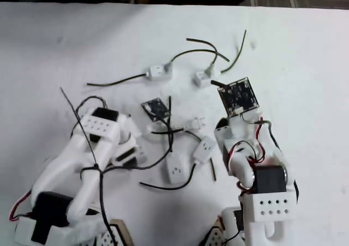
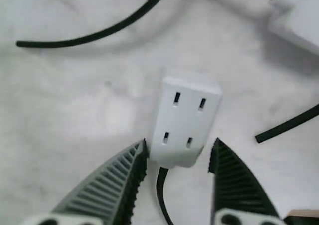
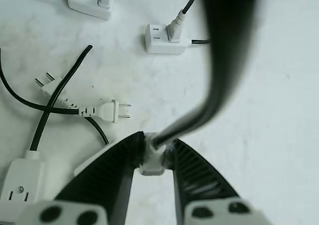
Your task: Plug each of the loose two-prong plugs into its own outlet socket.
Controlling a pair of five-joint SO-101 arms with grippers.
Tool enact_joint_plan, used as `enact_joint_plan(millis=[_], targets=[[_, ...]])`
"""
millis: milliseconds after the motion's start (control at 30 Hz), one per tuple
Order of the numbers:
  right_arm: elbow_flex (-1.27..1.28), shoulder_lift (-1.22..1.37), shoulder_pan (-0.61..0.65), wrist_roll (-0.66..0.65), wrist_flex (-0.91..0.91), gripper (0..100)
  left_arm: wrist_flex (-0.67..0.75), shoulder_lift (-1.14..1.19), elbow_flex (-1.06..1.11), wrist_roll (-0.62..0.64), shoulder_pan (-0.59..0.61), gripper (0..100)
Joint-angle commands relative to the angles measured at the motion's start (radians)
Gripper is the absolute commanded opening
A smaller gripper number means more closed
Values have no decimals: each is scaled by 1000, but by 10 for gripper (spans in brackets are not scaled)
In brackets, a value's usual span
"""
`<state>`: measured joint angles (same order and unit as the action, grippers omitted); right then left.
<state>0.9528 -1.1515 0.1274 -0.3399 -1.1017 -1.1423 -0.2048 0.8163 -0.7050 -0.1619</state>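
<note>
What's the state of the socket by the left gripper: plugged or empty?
Empty. The socket lies face up at the left gripper, all four slots showing dark with no prongs in them.

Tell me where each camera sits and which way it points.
High view: fixed above, looking down on the table; the left arm and right arm show at the bottom.
Left wrist view: on the left arm, looking down past the open left gripper at an outlet socket.
Right wrist view: on the right arm, looking past the right gripper, shut on a white plug.
Shared: high and right wrist views both show the loose plug.
</note>
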Motion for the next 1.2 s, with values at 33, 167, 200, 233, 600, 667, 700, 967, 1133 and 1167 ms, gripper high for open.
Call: enact_joint_plan(millis=[33, 167, 200, 233, 600, 667, 700, 967, 1133, 1167], targets=[[-8, -13, 2, 2, -2, 18, 3, 44, -32, 86, -35, 137], [-8, -13, 2, 2, -2, 18, 14, 48, -37, 189, -35, 77], [-8, -13, 2, 2, -2, 18, 21, 48, -37, 219, -35, 62], [-8, -13, 2, 2, -2, 18, 31, 48, -37, 253, -35, 53], [-8, -13, 2, 2, -4, 18, -5, 27, -37, 336, -33, 225], [-8, -13, 2, 2, -4, 18, -11, -13, -35, 334, -31, 225], [-8, -13, 2, 2, -4, 18, -25, -39, -35, 334, -31, 225], [-9, -12, 8, 2, -4, 18, -124, -305, -35, 334, 64, 246], [-9, -12, 168, 92, -35, 18, -124, -438, -20, 308, 262, 249], [-9, -10, 209, 124, -35, 17, -115, -463, -8, 305, 309, 249]])
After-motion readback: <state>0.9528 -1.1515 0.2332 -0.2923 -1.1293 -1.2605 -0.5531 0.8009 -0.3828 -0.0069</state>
